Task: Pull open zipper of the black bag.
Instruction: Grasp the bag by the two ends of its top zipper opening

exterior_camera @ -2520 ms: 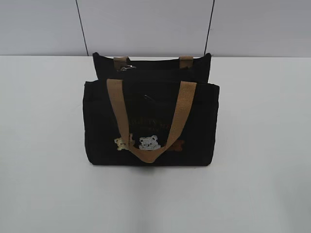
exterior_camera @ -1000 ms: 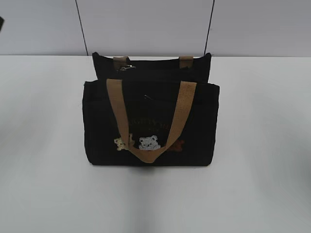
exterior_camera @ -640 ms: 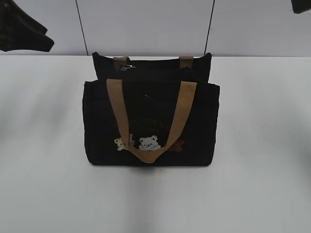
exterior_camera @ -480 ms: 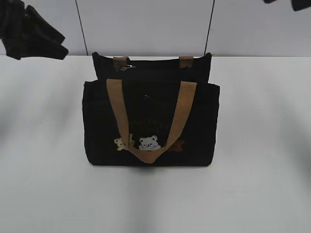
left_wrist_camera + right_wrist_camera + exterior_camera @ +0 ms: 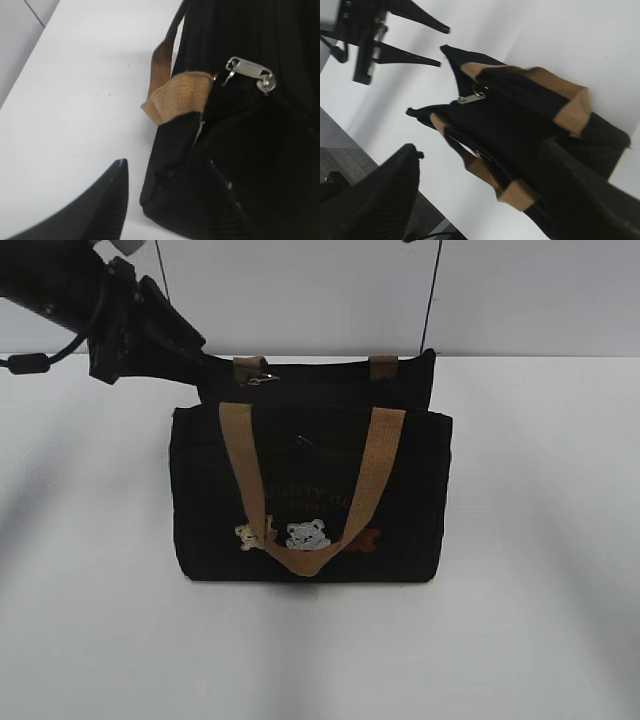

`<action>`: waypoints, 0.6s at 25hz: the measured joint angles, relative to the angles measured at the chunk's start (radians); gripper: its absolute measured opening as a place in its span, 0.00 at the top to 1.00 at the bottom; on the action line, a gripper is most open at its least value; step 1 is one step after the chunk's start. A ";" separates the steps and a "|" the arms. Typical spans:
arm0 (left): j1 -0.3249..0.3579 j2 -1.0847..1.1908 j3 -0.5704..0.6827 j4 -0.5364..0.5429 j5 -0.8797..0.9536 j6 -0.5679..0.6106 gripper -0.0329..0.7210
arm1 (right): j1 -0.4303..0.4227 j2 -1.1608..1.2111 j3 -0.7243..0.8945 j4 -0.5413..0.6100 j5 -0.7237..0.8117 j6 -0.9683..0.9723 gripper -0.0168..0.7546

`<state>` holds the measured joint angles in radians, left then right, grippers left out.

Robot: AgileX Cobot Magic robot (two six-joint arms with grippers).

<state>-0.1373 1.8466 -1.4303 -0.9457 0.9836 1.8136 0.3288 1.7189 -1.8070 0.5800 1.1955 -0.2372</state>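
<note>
- A white counter (image 5: 90, 620) fills the scene, with a pale panelled wall (image 5: 300, 290) behind it at 12 o'clock.
- A black bag (image 5: 310, 490) stands upright at the middle of the counter, small bear patches (image 5: 300, 534) low on its front.
- A tan handle (image 5: 305, 490) hangs in a loop down the front; a second handle's ends show at the back edge.
- The left hand (image 5: 185, 350), on a dark arm coming in from 10 o'clock, sits just beside the bag's upper left corner, its fingers (image 5: 95, 210) apart and holding nothing.
- The right hand (image 5: 485, 200) hovers above the bag, fingers spread wide and empty, seen only from its own wrist camera.
- The zipper (image 5: 250, 75) runs along the bag's top; its silver pull lies near the left end, at about 11 o'clock, untouched.
</note>
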 joint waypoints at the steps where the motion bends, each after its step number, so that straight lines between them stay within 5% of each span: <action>1: -0.002 0.012 -0.001 0.000 0.000 0.001 0.47 | 0.019 0.019 -0.022 0.000 0.001 0.009 0.26; 11: -0.004 0.061 -0.003 -0.017 -0.024 0.014 0.48 | 0.131 0.206 -0.128 0.059 -0.026 0.066 0.26; 15: -0.004 0.062 -0.003 -0.052 -0.023 0.015 0.56 | 0.132 0.263 -0.128 0.070 -0.038 0.068 0.26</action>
<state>-0.1410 1.9081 -1.4333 -0.9980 0.9605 1.8287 0.4611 1.9823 -1.9346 0.6496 1.1573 -0.1687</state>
